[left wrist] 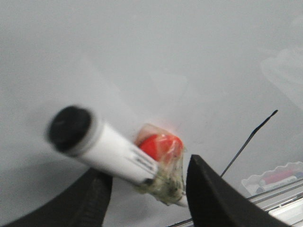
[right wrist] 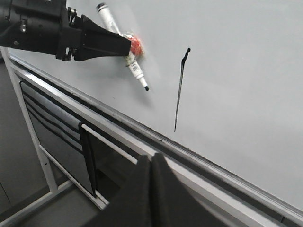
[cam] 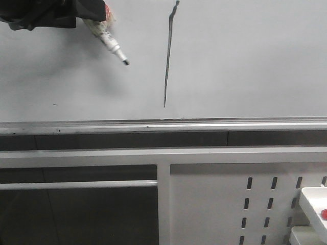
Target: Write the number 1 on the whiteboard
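Marker lifted off the board, stroke drawn

The left tool [right wrist: 124, 46] was clamped on a white marker [cam: 113, 47], its dark tip clear of the whiteboard [cam: 245, 61]. The number 1 [cam: 169, 56], a thin slanted stroke with a blob on top, stood just beside that tip, above the silver rail [cam: 163, 125]. The right tool [right wrist: 151, 163] had its fingers pressed together, holding nothing.

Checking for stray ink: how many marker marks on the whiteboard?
2. The number 1, a long slanted stroke mid-board, and a tiny speck low on the whiteboard, left of it. The left gripper may hide more.
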`<control>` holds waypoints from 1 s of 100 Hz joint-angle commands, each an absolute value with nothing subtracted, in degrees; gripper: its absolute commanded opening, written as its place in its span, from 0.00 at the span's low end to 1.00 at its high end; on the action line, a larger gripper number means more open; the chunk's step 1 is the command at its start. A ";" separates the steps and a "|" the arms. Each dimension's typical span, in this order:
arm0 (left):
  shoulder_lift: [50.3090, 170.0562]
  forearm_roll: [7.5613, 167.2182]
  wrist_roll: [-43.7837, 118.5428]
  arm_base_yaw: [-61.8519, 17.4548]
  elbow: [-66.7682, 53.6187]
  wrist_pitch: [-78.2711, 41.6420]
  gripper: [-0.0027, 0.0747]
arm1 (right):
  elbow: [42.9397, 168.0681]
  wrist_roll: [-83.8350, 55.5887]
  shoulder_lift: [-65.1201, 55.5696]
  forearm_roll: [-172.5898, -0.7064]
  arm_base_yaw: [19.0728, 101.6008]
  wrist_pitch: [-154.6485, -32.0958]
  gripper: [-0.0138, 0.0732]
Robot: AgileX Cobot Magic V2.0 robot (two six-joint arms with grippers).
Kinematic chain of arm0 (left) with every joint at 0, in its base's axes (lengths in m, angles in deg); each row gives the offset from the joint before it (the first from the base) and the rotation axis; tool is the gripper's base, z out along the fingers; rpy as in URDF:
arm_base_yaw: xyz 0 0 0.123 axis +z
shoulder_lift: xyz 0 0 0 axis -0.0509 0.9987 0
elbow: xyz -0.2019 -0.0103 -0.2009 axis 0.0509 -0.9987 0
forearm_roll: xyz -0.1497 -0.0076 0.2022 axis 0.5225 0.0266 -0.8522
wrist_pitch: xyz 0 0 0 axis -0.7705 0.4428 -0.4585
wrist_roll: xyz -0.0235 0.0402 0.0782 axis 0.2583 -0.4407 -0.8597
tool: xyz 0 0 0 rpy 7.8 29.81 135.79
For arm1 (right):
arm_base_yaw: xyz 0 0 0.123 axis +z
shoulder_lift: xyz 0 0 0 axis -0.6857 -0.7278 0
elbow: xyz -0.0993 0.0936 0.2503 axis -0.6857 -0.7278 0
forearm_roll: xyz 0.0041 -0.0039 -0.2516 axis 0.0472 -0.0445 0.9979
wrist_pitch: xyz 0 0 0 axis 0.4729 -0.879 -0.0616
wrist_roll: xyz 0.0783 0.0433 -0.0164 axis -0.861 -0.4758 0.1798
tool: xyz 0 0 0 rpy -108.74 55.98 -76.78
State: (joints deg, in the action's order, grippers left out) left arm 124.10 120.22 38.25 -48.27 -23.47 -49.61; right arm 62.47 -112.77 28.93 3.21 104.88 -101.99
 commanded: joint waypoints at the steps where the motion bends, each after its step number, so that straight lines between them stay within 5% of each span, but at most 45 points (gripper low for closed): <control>1: 122.28 119.07 38.46 -48.05 -21.46 -52.21 0.55 | 64.02 -112.47 28.71 4.93 104.95 -100.99 0.08; 45: 122.28 119.28 38.46 -48.05 -21.46 -48.78 0.60 | 64.02 -112.47 28.71 5.25 104.95 -100.91 0.08; 67: 122.16 119.40 38.46 -48.05 -21.71 -46.82 0.76 | 64.02 -112.47 28.71 5.79 104.95 -100.91 0.08; 100: 116.52 120.73 38.46 -48.05 -28.59 -48.96 0.76 | 64.02 -112.25 28.71 6.17 104.95 -100.91 0.08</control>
